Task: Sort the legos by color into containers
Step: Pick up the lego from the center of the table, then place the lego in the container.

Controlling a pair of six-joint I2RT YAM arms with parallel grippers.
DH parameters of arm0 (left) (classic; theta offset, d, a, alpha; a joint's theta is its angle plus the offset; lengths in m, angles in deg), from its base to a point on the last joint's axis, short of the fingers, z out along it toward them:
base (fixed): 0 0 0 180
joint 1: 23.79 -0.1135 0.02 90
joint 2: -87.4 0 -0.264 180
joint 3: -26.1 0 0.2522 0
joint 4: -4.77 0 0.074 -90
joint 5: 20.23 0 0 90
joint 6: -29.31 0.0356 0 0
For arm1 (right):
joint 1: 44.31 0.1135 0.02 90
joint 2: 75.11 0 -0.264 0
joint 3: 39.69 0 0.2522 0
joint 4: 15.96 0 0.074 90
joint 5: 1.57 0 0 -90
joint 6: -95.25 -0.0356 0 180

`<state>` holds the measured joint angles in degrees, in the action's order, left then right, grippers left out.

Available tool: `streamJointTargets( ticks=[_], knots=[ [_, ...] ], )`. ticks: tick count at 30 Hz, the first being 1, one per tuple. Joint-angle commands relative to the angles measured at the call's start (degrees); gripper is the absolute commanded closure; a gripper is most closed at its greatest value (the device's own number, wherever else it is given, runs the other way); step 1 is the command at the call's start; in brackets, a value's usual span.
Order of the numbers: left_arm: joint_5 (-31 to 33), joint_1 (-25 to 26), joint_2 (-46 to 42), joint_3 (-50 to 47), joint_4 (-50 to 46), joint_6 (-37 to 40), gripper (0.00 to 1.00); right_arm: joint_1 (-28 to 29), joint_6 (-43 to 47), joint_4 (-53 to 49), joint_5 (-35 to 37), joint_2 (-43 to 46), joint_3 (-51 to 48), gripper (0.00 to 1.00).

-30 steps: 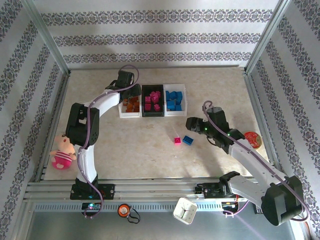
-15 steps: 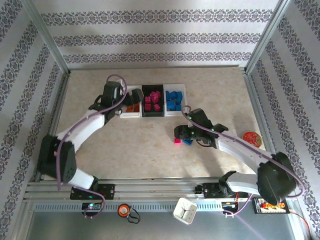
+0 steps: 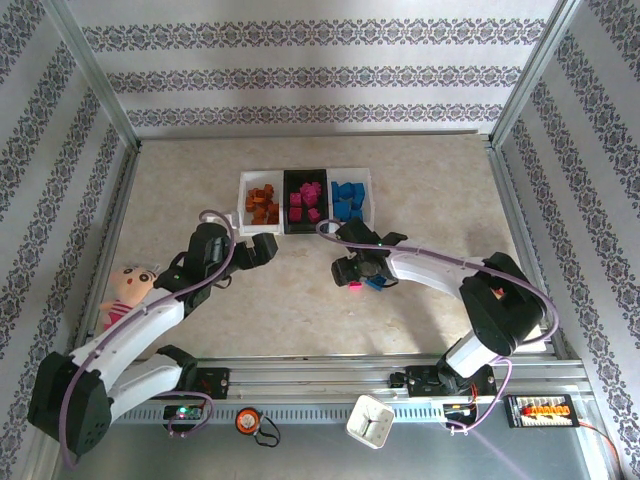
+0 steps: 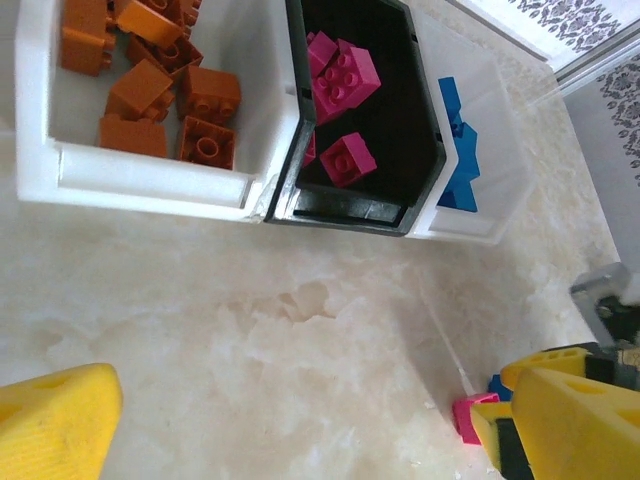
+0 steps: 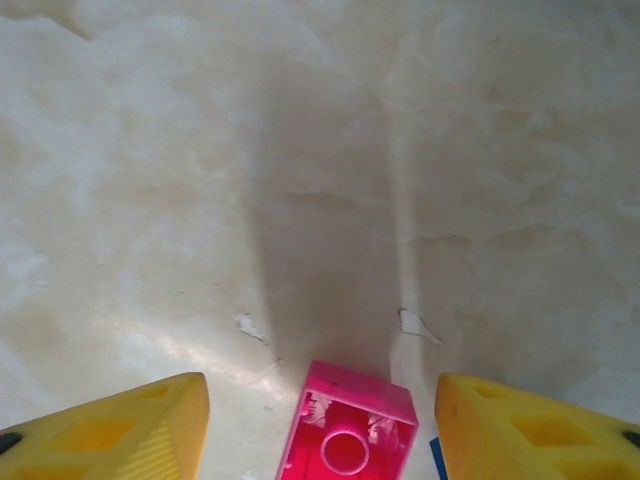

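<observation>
Pink lego (image 5: 348, 425), underside up, on table (image 5: 300, 150): at 6 o'clock in right-wrist view, between right fingers (image 5: 110, 430), parted, not touching; left fingers (image 4: 50, 420) wide, empty.

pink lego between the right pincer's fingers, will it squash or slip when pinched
Probably stiff: the pink lego looks like hard moulded plastic, so it should not squash. Likely light, since its hollow underside faces the right wrist camera. Its glossy flat sides could slip or twist between the yellow fingers if caught off-centre; it is boxy, so unlikely to roll.
</observation>
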<state>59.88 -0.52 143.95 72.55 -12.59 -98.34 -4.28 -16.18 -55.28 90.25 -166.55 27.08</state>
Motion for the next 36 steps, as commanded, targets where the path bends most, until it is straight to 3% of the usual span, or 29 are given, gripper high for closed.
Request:
streamJointTargets(
  ticks=[1,7,14,22,36],
  knots=[
    [1.7,0.7,-2.7,-0.9,-2.5,-1.2,0.0,1.1,1.1,-3.6,3.7,-2.1,1.9,0.42],
    [2.6,0.7,-3.9,-0.5,-3.6,-0.4,0.0,2.1,1.0,-4.4,4.2,-4.4,1.6,0.52],
    [3.5,0.7,-3.7,0.4,-4.5,0.2,0.0,4.1,1.4,-3.0,2.5,-2.4,2.5,0.75],
    [5.4,0.7,-7.2,-1.8,-6.2,0.2,0.0,3.4,3.0,-0.4,-1.0,1.3,13.2,0.76],
    [2.8,0.7,-9.3,-4.7,-7.1,-1.9,0.0,-2.5,2.7,3.2,-0.1,-26.6,45.9,0.74]
  ],
)
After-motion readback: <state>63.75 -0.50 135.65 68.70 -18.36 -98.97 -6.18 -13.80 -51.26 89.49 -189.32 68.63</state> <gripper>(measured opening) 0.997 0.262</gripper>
